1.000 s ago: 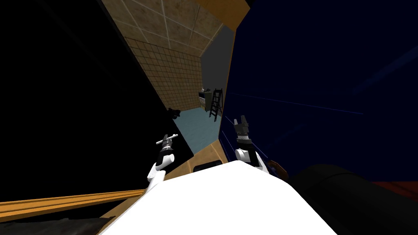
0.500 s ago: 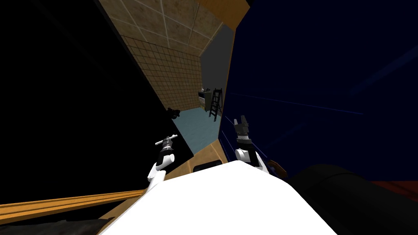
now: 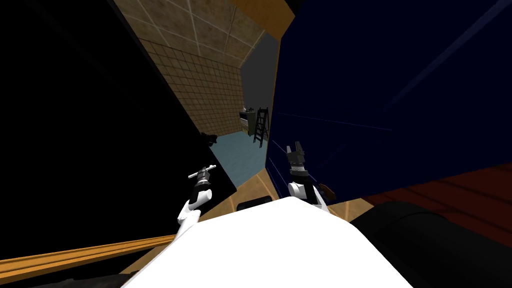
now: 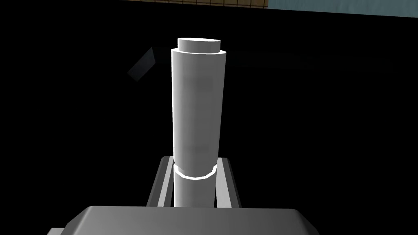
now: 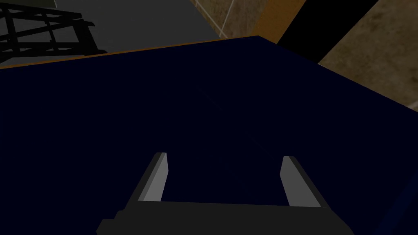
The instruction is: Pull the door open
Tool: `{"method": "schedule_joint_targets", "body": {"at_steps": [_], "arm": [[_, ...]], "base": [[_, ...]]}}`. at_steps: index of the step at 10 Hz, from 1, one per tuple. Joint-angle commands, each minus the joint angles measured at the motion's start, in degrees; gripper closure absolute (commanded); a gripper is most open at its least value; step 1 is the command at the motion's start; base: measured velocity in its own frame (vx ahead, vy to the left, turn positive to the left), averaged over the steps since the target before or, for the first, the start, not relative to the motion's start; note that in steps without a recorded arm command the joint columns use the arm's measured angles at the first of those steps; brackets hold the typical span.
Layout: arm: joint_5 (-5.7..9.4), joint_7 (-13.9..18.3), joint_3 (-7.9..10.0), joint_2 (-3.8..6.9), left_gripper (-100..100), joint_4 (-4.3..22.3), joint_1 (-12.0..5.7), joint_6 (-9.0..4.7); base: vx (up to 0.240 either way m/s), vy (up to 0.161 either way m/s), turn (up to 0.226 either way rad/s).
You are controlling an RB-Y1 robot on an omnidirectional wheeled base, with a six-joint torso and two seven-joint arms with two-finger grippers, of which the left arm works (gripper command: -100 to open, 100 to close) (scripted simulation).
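Navy blue wall panel [image 3: 390,75] takes up my whole right side, its left edge trimmed in orange. Opposite, on my left, stands the door [image 3: 100,130], drawn as a flat black plane with one straight free edge. Between those two edges runs a narrow wedge of open room: a tan tiled wall [image 3: 210,90], a pale blue floor [image 3: 245,160] and, far back, a black ladder [image 3: 261,125]. An orange strip [image 3: 75,252] crosses the lower left, under the door. The right pincer [image 5: 225,157] hangs just before the navy panel, blades wide apart with nothing between them. The left pincer [image 4: 194,159] is clamped on the door's handle [image 4: 198,106], a white cylinder standing up between its blades, near the door's free edge.
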Motion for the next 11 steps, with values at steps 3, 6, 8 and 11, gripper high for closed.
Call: {"method": "schedule_joint_targets", "body": {"at_steps": [3, 6, 8, 11], "arm": [[1.01, 3.0, -1.19, 3.47, 100, 1.2, 1.27, -0.84], [1.93, 5.7, -2.27, 6.56, 100, 2.2, 2.16, -1.67], [2.52, 7.4, -2.95, 8.53, 100, 2.7, 2.73, -2.20], [2.66, 8.4, -3.98, 9.30, 100, 2.3, 3.42, -2.29]], "base": [[-0.200, 0.010, -0.187], [-0.198, -0.024, -0.184], [-0.187, -0.022, -0.150], [-0.154, -0.010, -0.096]]}}
